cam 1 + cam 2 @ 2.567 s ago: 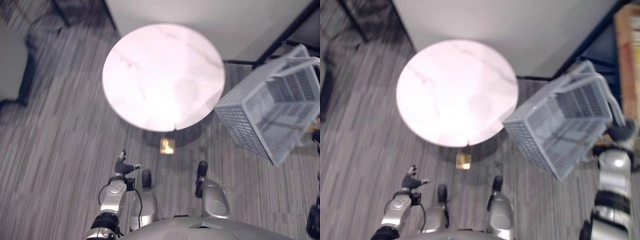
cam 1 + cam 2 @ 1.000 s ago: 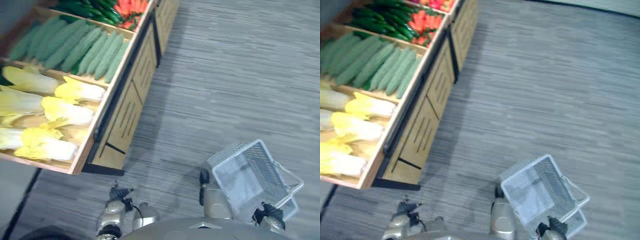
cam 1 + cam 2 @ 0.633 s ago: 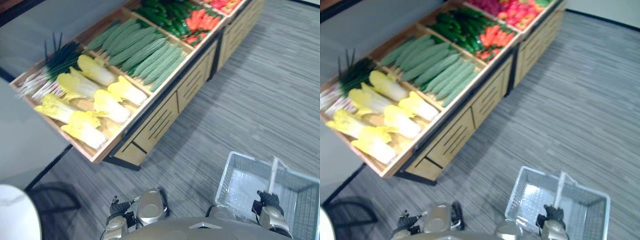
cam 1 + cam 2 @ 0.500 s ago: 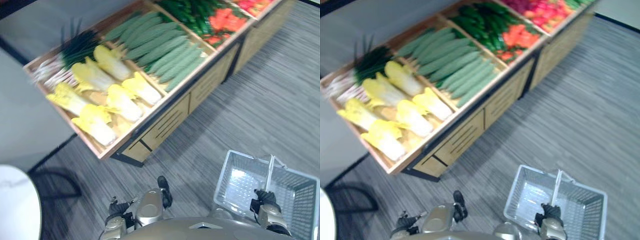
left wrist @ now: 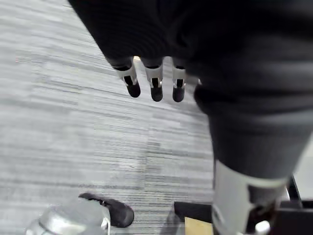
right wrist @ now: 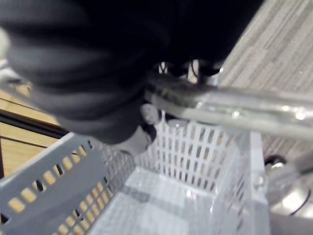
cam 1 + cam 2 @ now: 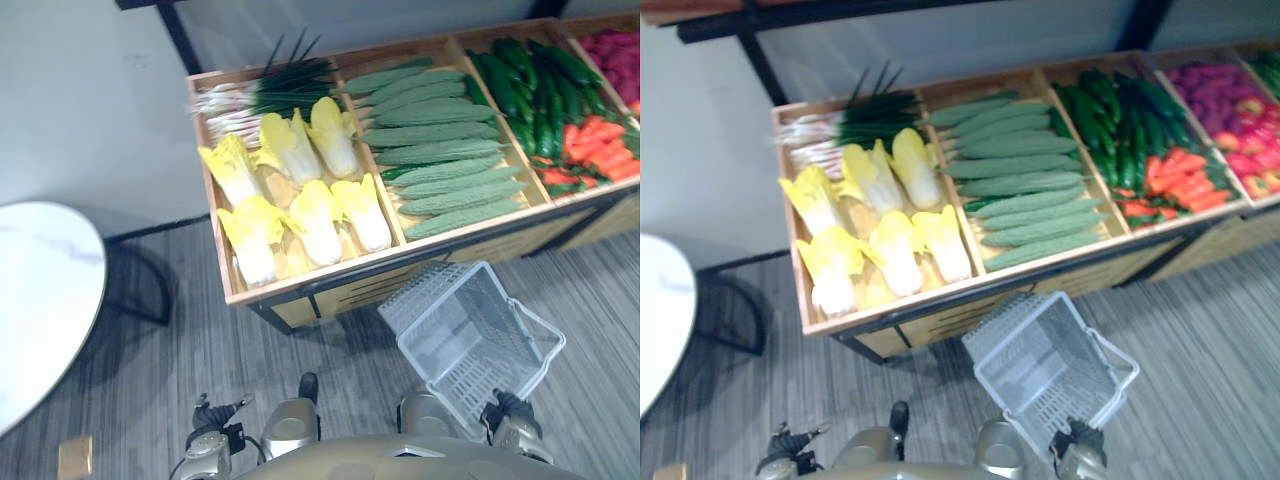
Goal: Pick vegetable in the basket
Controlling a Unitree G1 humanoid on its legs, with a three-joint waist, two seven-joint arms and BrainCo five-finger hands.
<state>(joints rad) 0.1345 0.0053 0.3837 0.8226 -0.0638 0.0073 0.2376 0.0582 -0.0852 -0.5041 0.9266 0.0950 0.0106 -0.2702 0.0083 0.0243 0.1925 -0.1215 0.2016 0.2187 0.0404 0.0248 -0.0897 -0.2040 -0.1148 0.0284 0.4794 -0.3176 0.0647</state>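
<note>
My right hand [image 7: 507, 413] is curled tight round the metal handle [image 6: 234, 105] of the grey basket [image 7: 455, 335], which hangs tilted just before the wooden stand [image 7: 345, 293]. Vegetables lie in its bins: yellow cabbages [image 7: 313, 222], green gourds [image 7: 440, 150]. My left hand [image 7: 212, 413] hangs low, fingers [image 5: 154, 85] loose and straight.

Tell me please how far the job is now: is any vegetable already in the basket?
Done: the right hand is curled round the handle of the basket, and the vegetable stand is just ahead. In hand: the basket alone, and it is empty. Left: the left hand hangs open, holding nothing; a vegetable, perhaps a yellow cabbage, must be picked and put in.
</note>
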